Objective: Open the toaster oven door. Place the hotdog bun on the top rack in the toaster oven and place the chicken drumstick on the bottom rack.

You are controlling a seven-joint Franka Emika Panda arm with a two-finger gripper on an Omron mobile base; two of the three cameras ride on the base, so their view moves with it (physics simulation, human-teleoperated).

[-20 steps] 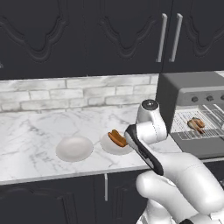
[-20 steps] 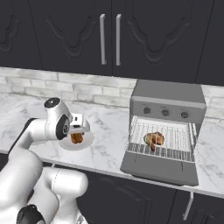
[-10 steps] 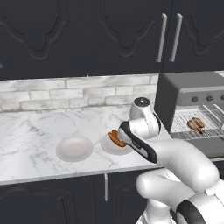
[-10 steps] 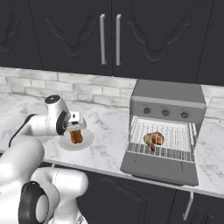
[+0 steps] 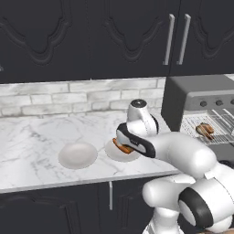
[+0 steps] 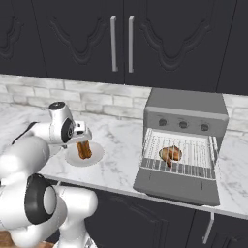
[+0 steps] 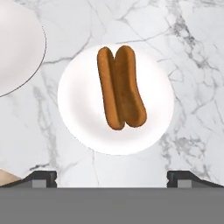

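1. Looking past the jaws to their right, I see the toaster oven [image 6: 186,114] standing well apart from them, its toaster oven door [image 6: 177,181] already dropped flat and forward. That leaves both shelves reachable from the front, which I judge is why it hangs down this way.
2. The counter [image 5: 32,141] lies below the jaws and carries everything. Its marble top is why the plates sit level and steady under my approach.
3. The gripper [image 7: 111,177] hangs directly above the white plate [image 7: 148,127], jaws spread wide and holding nothing. I judge they stand open so the fingers can pass either side of the bun.
4. A second plate [image 5: 77,155] sits just beside the first, off to the jaws' left, bare and out of my way.
5. The chicken drumstick [image 6: 170,154] rests on a wire shelf inside the oven, far to the jaws' right. I cannot tell from here whether that is the bottom rack or the top one.
6. The hotdog bun [image 7: 120,87] lies flat at the plate's centre, straight beneath the jaws, its long axis at right angles to the gap between the fingers. That lie suits a pinch over its narrow width.
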